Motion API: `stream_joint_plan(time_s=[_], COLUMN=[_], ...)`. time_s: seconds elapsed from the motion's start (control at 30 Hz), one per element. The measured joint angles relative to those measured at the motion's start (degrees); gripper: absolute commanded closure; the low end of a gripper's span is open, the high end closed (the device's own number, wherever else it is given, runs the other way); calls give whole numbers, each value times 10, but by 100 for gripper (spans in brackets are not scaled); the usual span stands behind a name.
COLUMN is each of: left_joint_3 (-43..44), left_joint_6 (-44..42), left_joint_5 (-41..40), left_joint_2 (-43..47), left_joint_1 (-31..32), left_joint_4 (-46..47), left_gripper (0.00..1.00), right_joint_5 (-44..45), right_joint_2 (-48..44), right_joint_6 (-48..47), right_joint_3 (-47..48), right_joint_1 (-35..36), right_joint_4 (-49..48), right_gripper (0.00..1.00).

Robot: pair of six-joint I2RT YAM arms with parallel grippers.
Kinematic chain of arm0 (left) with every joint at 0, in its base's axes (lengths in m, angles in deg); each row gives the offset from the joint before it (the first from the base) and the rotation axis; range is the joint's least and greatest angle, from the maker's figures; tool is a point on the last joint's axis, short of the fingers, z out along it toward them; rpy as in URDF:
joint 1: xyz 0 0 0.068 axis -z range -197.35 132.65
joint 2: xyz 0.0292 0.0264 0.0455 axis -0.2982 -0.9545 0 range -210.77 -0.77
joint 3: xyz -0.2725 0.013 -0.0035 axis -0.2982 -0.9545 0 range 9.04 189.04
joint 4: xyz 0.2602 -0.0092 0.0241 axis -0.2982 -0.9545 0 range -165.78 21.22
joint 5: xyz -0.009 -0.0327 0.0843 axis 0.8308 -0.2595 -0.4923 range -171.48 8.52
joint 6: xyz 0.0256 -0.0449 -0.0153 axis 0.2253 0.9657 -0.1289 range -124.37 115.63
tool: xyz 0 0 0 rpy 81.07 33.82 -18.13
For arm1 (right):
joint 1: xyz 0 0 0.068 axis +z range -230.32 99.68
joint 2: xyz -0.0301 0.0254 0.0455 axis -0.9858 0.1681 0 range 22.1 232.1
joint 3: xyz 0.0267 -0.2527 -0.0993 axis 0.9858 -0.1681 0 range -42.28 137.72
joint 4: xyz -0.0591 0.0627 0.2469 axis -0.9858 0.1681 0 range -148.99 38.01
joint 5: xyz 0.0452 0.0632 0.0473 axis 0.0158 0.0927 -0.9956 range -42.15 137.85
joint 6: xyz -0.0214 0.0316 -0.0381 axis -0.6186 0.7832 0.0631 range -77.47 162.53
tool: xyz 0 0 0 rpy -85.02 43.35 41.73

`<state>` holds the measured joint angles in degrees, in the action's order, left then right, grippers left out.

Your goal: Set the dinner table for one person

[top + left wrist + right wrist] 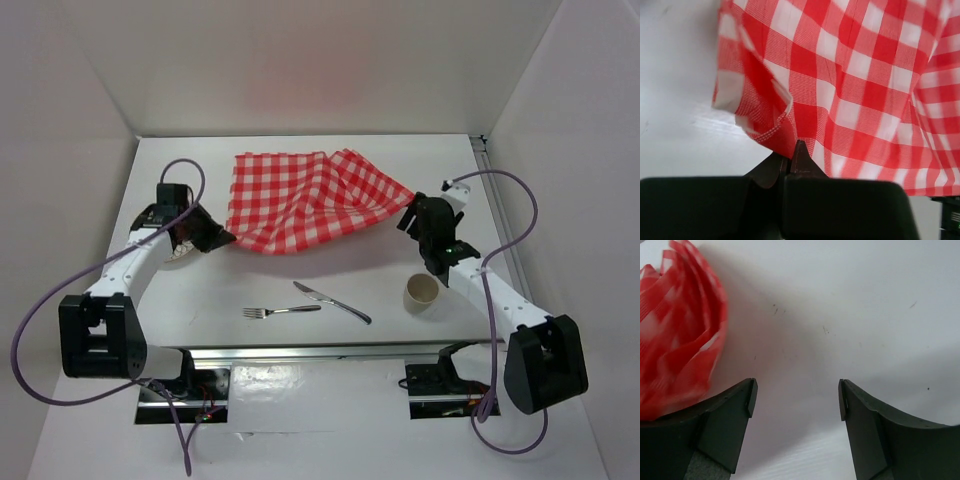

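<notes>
The big white table (200, 300) lies flat and fills the middle of the top view. Its long way looks to run from 9 o'clock to 3 o'clock, with the far edge at 12 and the near edge at 6, by the arm bases. A red-and-white checked cloth (300, 205) is mostly spread out, with some wrinkles, over the far half of the table, toward 12 o'clock, its near edge held up in the air. The left arm reaches up from 7 o'clock, bends at its elbow and points its left claw (215, 237) toward 3 o'clock, at the cloth's near left corner. In the left wrist view the claw's two fingers are pressed together with the corner of the cloth pinched between them, and that corner is folded over. The right arm reaches up from 5 o'clock toward 11 o'clock. Its right claw (408, 218) sits just beside the cloth's right corner. In the right wrist view its fingers are wide apart with only bare table between them, and the cloth is off at 9 o'clock. Near the 6 o'clock edge lie a fork (280, 311) and a knife (332, 302), close together. A paper cup (421, 293) stands upright at 4 o'clock, next to the right arm.
</notes>
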<state>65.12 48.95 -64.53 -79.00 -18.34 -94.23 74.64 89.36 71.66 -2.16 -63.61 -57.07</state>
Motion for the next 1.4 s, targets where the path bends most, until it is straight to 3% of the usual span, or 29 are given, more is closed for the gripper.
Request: stream_joint_plan(time_s=[0.13,0.33,0.43,0.57,0.63,0.77,1.03,1.2,1.4], left_joint_3=[-12,106,121,102,85,70,69,69,64], left_joint_6=[-10,-24,-24,-24,-24,-24,-24,-24,-24], left_joint_5=[-11,-28,-32,-33,-33,-34,-41,-43,-42], left_joint_2=[-2,-15,-18,-31,-34,-34,-33,-33,-32], left_joint_1=[12,14,16,18,20,22,23,23,23], left_joint_4=[-25,-19,-4,-2,-5,-14,-14,-14,-15], left_gripper=[100,100,100,100,100,100,100,100,100], right_joint_5=[-43,-191,-303,-388,-398,-361,-154,-51,8], right_joint_2=[7,98,125,165,167,162,151,197,291], right_joint_6=[3,-11,-14,-33,-51,-78,-39,14,71], right_joint_3=[33,219,237,235,226,222,222,249,285], right_joint_1=[-7,-56,-115,-143,-110,48,303,404,466], right_joint_4=[45,110,126,166,180,209,300,379,435], right_gripper=[22,18,18,9,8,5,0,0,0])
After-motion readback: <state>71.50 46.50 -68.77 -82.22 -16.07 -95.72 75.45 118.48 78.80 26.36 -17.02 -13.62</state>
